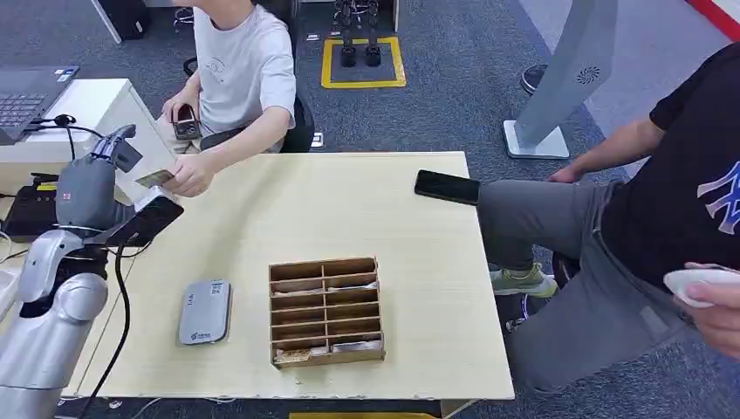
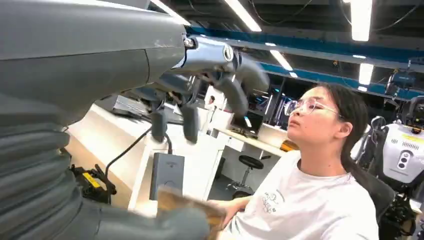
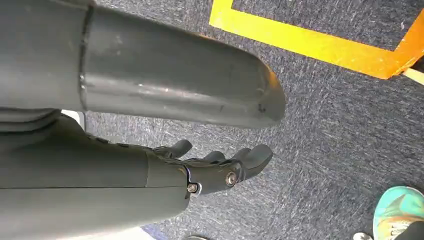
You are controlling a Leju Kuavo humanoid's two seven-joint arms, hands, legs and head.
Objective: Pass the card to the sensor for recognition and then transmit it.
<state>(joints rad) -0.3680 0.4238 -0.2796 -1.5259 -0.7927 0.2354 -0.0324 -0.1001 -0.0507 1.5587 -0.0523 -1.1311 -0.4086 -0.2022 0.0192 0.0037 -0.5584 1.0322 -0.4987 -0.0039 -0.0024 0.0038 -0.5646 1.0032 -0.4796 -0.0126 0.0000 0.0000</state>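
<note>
Card [image 1: 154, 178] at the handover point, off the table's ten-o'clock corner.

On the pale wooden table [image 1: 349, 218] a wooden divider box [image 1: 325, 311] sits near the six-o'clock edge; its slots hold flat cards lying down, mostly in the right-hand column and the nearest left slot, though their faces are too small to read. At the box's nine o'clock lies a grey sensor pad [image 1: 205, 312]; a black phone [image 1: 447, 187] rests at the table's two-o'clock edge. The card is thin, tan-brown and blurred in the left wrist view; it lies between the left hand [image 1: 109, 161] and a seated person's hand [image 1: 189, 174], and the person grips it. The left hand's fingers [image 2: 235, 90] are spread. The right hand [image 3: 215, 167] hangs over grey carpet, fingers loosely extended, holding nothing.
</note>
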